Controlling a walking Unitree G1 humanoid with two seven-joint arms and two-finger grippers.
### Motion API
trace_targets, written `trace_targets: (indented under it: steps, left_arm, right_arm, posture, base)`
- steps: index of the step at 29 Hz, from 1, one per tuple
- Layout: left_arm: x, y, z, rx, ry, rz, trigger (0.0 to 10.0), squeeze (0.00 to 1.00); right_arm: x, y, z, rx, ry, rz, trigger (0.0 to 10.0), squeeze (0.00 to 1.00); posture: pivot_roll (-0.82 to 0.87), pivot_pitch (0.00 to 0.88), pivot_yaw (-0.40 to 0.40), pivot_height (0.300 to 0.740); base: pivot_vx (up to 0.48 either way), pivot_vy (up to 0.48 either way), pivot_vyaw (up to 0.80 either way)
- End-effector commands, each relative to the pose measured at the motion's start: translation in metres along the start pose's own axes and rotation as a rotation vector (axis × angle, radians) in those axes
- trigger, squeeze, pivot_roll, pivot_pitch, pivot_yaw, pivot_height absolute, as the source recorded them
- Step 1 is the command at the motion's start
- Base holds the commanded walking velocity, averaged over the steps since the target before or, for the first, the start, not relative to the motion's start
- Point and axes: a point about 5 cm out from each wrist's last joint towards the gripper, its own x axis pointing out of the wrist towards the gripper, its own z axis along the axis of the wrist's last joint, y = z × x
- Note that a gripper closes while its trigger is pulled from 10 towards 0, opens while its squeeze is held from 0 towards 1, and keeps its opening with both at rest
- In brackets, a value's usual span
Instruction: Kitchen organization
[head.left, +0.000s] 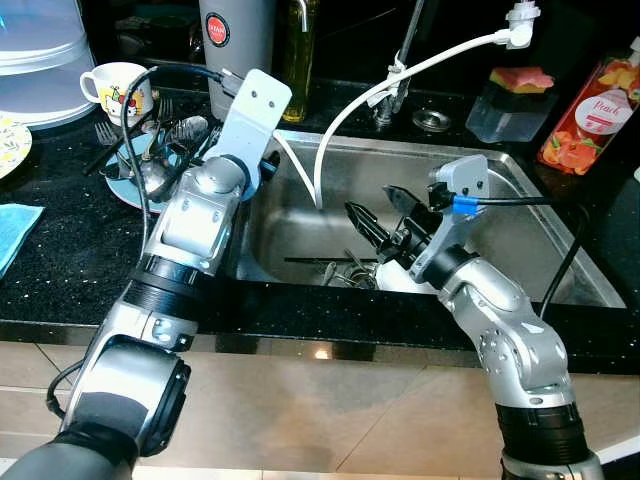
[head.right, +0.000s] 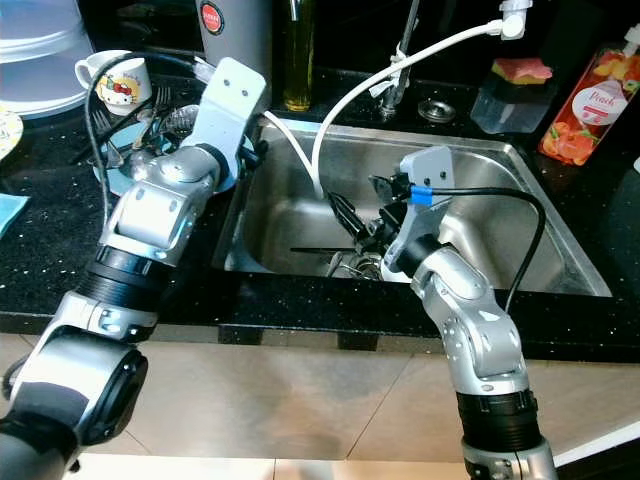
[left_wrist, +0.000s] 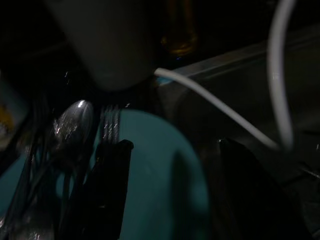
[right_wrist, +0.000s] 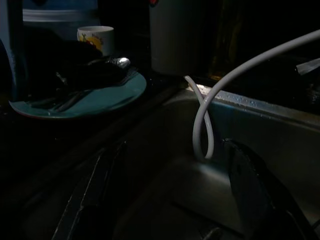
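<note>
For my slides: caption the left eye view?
Left gripper over a teal plate of cutlery; right gripper open above the sink.

Your two arms are brushed silver castings with rounded joint housings and ribbed black collars. The left arm (head.left: 190, 225) ends in a flat white wrist plate with two dark screw holes; a black cable loops along it. The right arm (head.left: 505, 325) carries a grey wrist block, a blue cable clip, and a black cable. Each gripper's fingers (left_wrist: 107, 187) are long and black.
</note>
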Motion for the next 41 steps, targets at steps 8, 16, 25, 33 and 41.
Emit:
trace_targets:
  steps: [8, 16, 25, 33, 41]
  left_arm:
    - [0.014, 0.032, -0.014, -0.224, 0.151, 0.161, 10.0, 0.00]
    - [0.016, 0.045, -0.024, -0.248, 0.207, 0.234, 10.0, 0.00]
    - [0.018, 0.058, -0.032, -0.299, 0.261, 0.281, 10.0, 0.00]
    - [0.020, 0.058, -0.040, -0.367, 0.319, 0.268, 10.0, 0.00]
    - [0.021, 0.056, -0.042, -0.345, 0.337, 0.253, 3.0, 0.00]
  right_arm:
    - [0.024, 0.044, 0.012, 0.004, -0.020, 0.210, 10.0, 0.00]
    - [0.035, 0.056, 0.010, 0.017, -0.006, 0.223, 10.0, 0.00]
    - [0.036, 0.056, 0.011, 0.040, -0.027, 0.191, 10.0, 0.00]
    - [0.035, 0.056, 0.009, 0.040, -0.022, 0.186, 10.0, 0.00]
    - [0.035, 0.055, 0.010, 0.040, -0.026, 0.179, 10.0, 0.00]
  posture:
    - [0.18, 0.043, -0.093, 0.740]
    - [0.18, 0.043, -0.088, 0.740]
    - [0.18, 0.044, -0.080, 0.740]
    - [0.18, 0.044, -0.081, 0.740]
    - [0.19, 0.042, -0.077, 0.740]
  base:
    - [0.000, 0.000, 0.00]
    - [0.000, 0.000, 0.00]
    - [0.000, 0.000, 0.00]
    - [0.000, 0.000, 0.00]
    - [0.000, 0.000, 0.00]
